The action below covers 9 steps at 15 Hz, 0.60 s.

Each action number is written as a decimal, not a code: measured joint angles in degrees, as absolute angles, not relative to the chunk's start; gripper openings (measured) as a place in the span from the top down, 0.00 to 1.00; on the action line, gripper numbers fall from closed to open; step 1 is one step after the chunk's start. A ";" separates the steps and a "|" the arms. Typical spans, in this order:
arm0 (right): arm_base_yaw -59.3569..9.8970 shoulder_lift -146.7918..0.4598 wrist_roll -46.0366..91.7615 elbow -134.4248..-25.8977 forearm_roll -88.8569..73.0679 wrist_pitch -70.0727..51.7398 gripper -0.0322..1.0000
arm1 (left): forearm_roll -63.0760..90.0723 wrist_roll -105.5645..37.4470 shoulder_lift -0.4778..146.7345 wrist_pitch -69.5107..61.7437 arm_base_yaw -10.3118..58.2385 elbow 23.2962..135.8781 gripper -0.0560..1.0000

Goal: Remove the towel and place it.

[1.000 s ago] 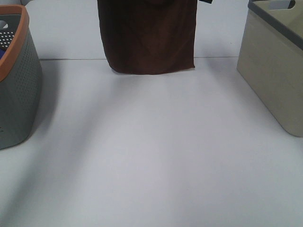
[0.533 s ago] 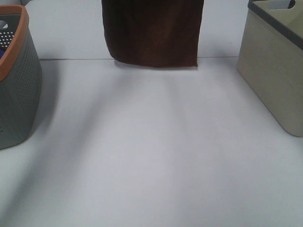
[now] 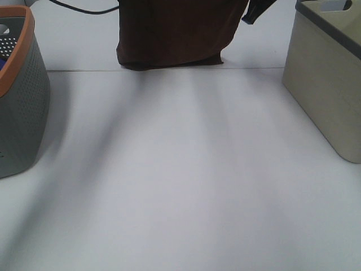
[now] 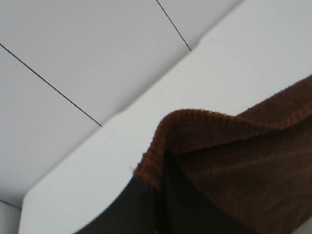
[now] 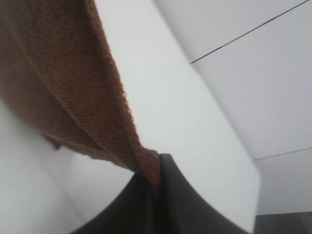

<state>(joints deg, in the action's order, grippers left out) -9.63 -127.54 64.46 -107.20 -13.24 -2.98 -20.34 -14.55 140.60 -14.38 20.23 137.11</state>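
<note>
The dark reddish-brown towel (image 3: 176, 33) hangs stretched at the top middle of the exterior high view, its lower edge just above the table's (image 3: 180, 180) far seam. My left gripper (image 4: 155, 197) is shut on one upper corner of the towel (image 4: 234, 161), with dark fingers (image 4: 134, 209) pinching the hem. My right gripper (image 5: 155, 183) is shut on the other upper corner of the towel (image 5: 63, 87). In the exterior high view only a dark part of the right gripper (image 3: 256, 10) shows at the top edge. The white tag is not visible.
A grey perforated basket with an orange rim (image 3: 20, 90) stands at the left edge. A beige basket with a dark grey rim (image 3: 327, 79) stands at the right. A black cable (image 3: 84, 8) runs along the top left.
The towel has moved down and toward the back. Its lower edge has shifted in the view from below the table seam to above it and now looks slightly bunched.
</note>
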 joint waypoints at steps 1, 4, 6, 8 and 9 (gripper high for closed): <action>-9.57 -127.54 64.40 -107.20 -13.24 -7.10 0.97 | -20.00 -14.55 140.72 -20.34 21.20 137.11 0.95; -8.94 -126.85 60.73 -107.20 -12.26 -29.68 0.97 | -16.39 -17.70 140.72 -39.02 24.29 137.11 0.95; -8.94 -124.73 53.40 -107.20 -10.60 -43.66 0.97 | -5.90 -25.04 140.72 -54.09 24.52 137.11 0.95; -8.94 -124.33 49.96 -107.20 -10.49 -53.06 0.97 | 0.46 -30.37 140.72 -62.97 24.29 137.11 0.95; -8.94 -124.33 49.10 -107.20 -10.89 -57.70 0.97 | 2.01 -31.80 140.83 -67.04 24.29 137.11 0.95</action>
<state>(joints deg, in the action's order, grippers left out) -8.94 -124.33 49.10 -107.20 -10.89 -57.70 2.01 -31.80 140.83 -67.04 24.29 137.11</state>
